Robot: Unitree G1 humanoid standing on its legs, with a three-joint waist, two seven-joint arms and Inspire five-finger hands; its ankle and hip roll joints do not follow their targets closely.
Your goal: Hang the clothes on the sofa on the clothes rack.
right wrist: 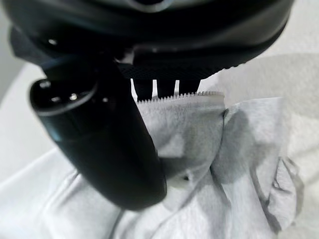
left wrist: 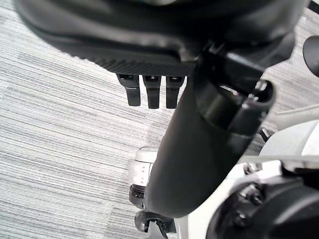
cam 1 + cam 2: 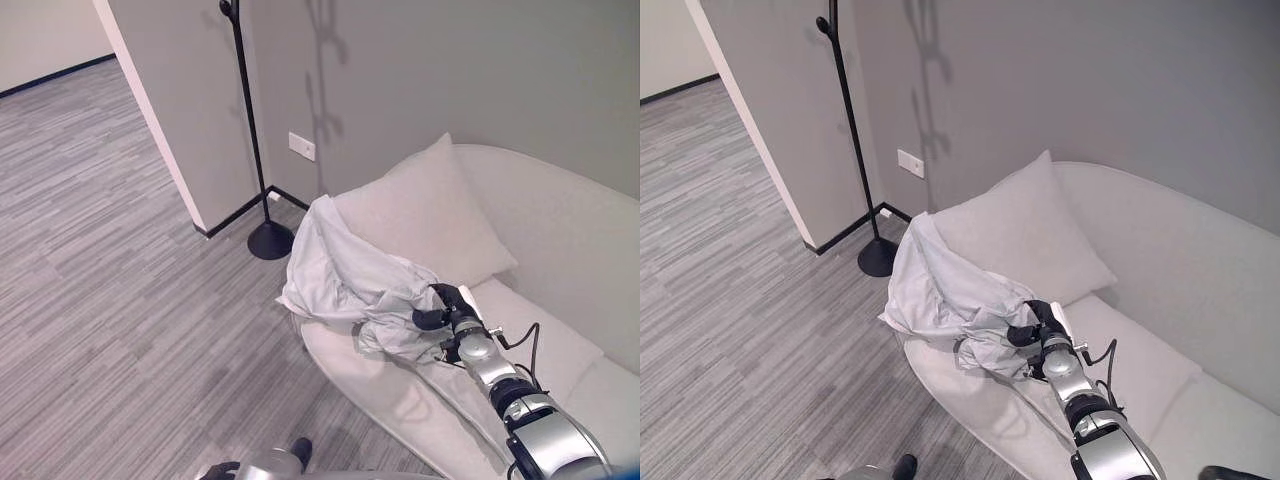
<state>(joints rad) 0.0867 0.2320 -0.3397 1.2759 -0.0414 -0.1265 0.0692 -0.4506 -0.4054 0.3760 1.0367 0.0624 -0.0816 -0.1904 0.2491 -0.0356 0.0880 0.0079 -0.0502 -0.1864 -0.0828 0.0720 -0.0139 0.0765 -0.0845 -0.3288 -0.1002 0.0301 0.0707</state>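
A pale grey zip-up garment (image 3: 345,275) lies crumpled over the near end of the light sofa (image 3: 570,235), partly draped on its arm. My right hand (image 3: 443,304) rests on the garment's right side. In the right wrist view the thumb (image 1: 104,149) lies in front of the zipper edge (image 1: 179,97) and the fingers behind it, closing on the cloth. The black clothes rack (image 3: 247,110) stands on a round base (image 3: 270,241) by the wall corner, left of the sofa. My left hand (image 2: 149,92) hangs low over the floor with relaxed fingers.
A large pale pillow (image 3: 430,215) leans against the sofa back just behind the garment. A white wall socket (image 3: 302,146) sits between rack and sofa. Grey striped carpet (image 3: 110,260) spreads to the left, past a jutting wall corner (image 3: 170,130).
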